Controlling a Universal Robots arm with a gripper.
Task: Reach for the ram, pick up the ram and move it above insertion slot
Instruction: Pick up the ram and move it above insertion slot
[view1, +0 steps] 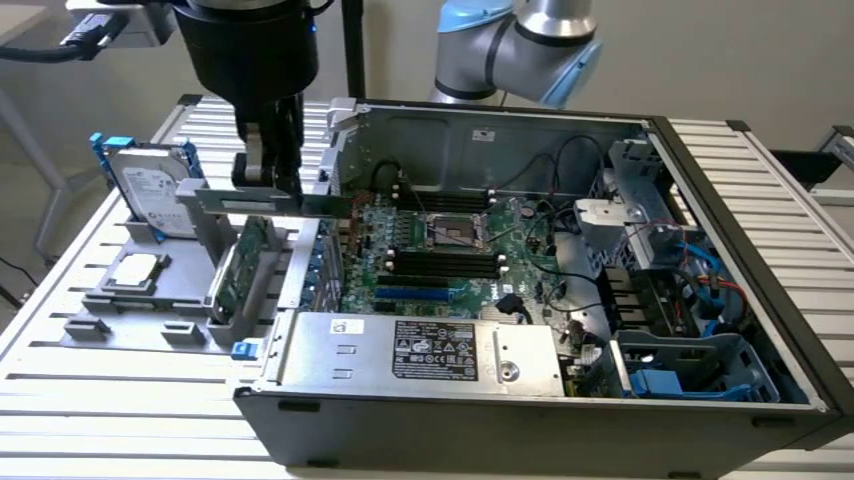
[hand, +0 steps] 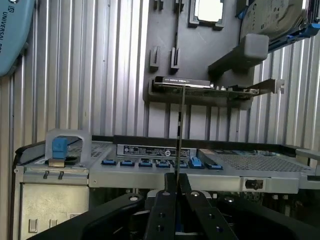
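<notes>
My gripper (view1: 267, 183) hangs above the gap between the grey holder rack and the left wall of the open computer case (view1: 747, 300). It is shut on the ram (view1: 300, 203), which shows as a long thin strip lying level under the fingers (view1: 251, 165). In the wrist view the ram (hand: 180, 130) appears edge-on as a thin line running away from my closed gripper (hand: 176, 189). The black memory slots (view1: 441, 262) lie on the motherboard to the exterior view's right of the gripper, lower down, beside the processor socket (view1: 451, 230).
The grey holder rack (view1: 134, 300) carries a silver hard drive (view1: 147, 190), a processor chip (view1: 138, 268) and a larger green expansion card (view1: 240, 270). The case holds a power supply (view1: 427, 350), cables (view1: 561, 270) and a drive cage (view1: 641, 190). The slatted table (view1: 80, 400) lies around it.
</notes>
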